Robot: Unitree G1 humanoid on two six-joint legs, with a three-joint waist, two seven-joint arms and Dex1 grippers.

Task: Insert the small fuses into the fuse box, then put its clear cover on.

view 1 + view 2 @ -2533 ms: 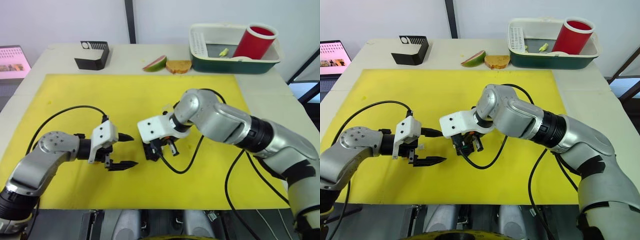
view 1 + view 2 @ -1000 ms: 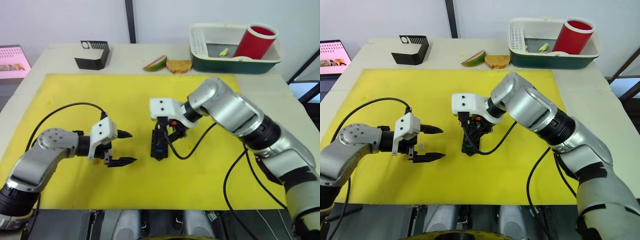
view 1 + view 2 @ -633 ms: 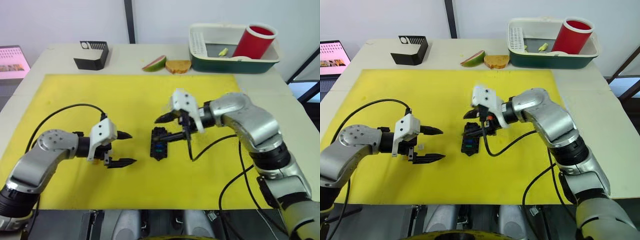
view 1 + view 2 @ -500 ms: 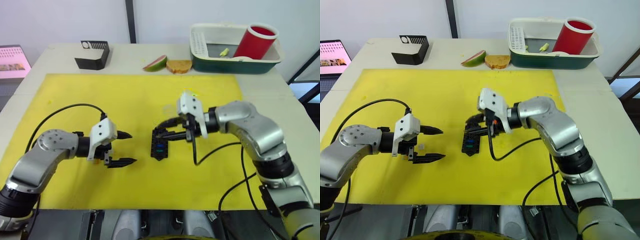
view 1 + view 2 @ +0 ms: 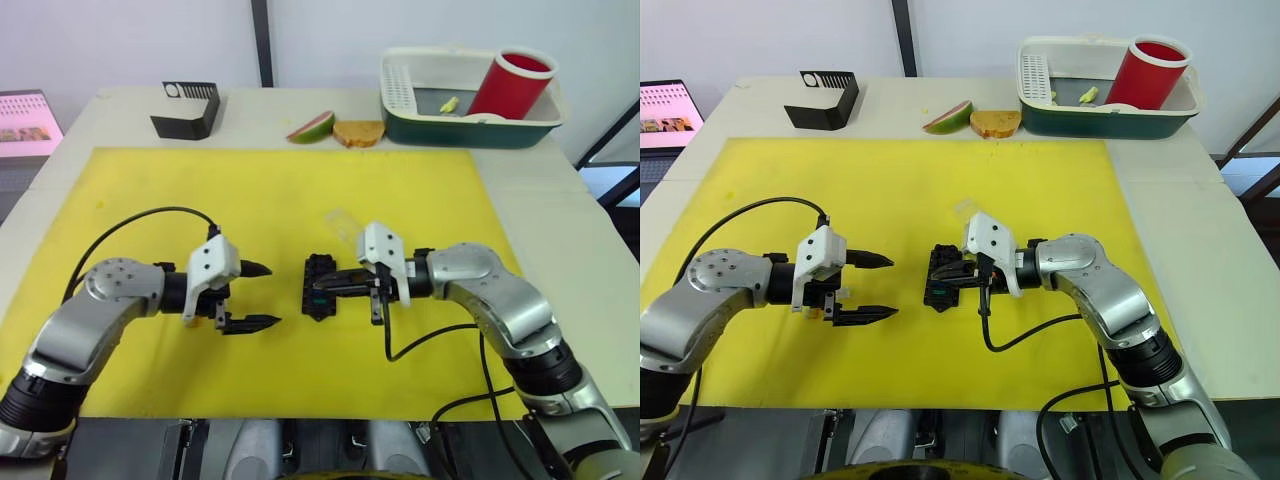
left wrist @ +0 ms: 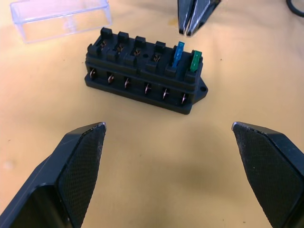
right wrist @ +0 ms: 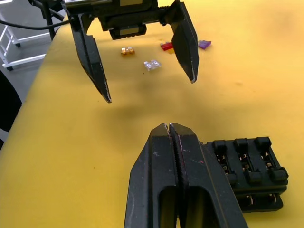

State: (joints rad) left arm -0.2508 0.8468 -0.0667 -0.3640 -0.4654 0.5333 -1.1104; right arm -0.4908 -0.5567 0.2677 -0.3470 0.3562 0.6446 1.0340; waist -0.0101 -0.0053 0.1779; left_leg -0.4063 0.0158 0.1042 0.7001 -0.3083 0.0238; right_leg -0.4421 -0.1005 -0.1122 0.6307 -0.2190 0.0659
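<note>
Sitting mid-mat, well clear of every counter edge, the fuse box (image 6: pixel 145 77) lies between the wide-spread left gripper (image 5: pixel 258 295) and the pinched-together, empty right gripper (image 7: pixel 170 130).

My bench: a beige table (image 5: pixel 560 215) with a yellow mat (image 5: pixel 250 200) across it. Plain white wall (image 5: pixel 130 40) along the frame's top, a dark vertical post (image 5: pixel 260 42) upper centre. Even, soft lighting.
</note>
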